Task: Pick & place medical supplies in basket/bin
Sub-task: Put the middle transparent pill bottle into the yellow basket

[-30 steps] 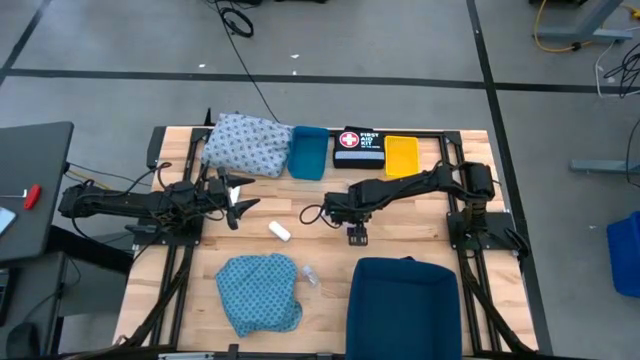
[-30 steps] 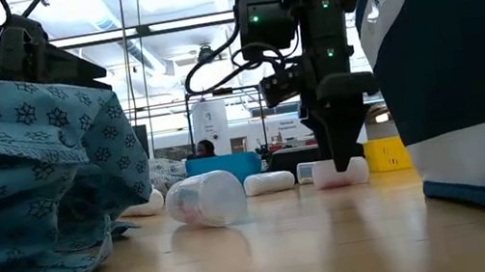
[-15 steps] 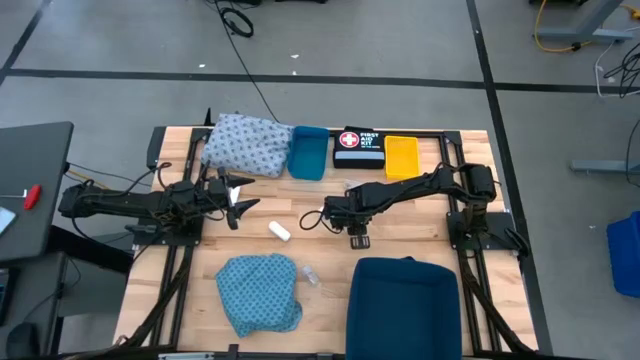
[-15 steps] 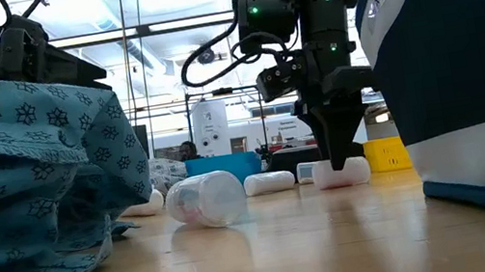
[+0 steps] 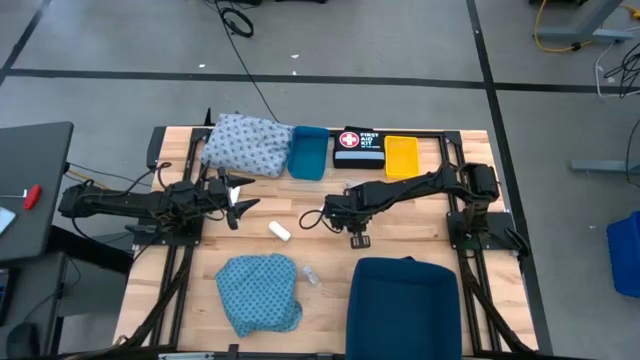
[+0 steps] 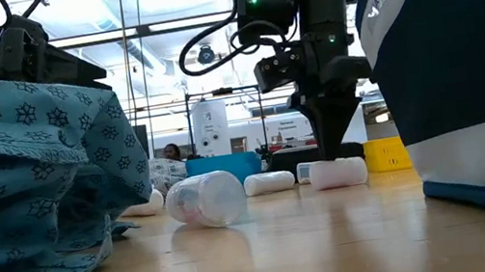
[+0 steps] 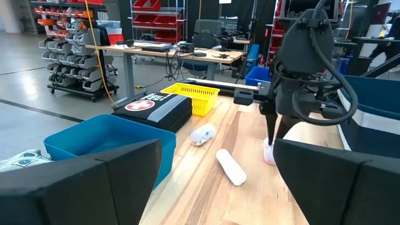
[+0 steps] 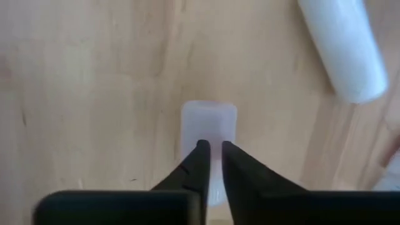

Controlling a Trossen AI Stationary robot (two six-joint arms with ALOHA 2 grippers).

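A small pale vial [image 8: 209, 122] lies on the wood table, and my right gripper [image 8: 213, 147] points straight down at it. Its two fingers are drawn almost together over the middle of the vial's top, and the vial shows on both outer sides of them. In the low view the fingertips [image 6: 333, 153] end at the top of the vial [image 6: 338, 173]. A white roll [image 5: 279, 231], a clear vial [image 5: 311, 274] and a teal cloth [image 5: 260, 292] lie on the table. A whitish-blue cloth [image 5: 247, 144] lies at the far left. My left gripper [image 5: 238, 195] waits open at the left. My right gripper comes at the pale vial from above, its fingers pointing down and lying along the vial's length. The fingertips [image 8: 201, 150] stand at the vial's top face [image 8: 187, 125], not on its sides. I cannot tell whether they touch it. The vial lies flat on the table.
A dark blue basket [image 5: 402, 305] stands at the near edge, right of centre. Along the far edge stand a blue bin [image 5: 308, 152], a black first aid box [image 5: 358, 146] and a yellow basket [image 5: 401, 156]. Another white roll [image 8: 342, 50] lies close to the vial.
My right gripper has shut from wide open, its fingers drawing together over the vial while the hand stays in place and rolls slightly. The vial stays on the table.
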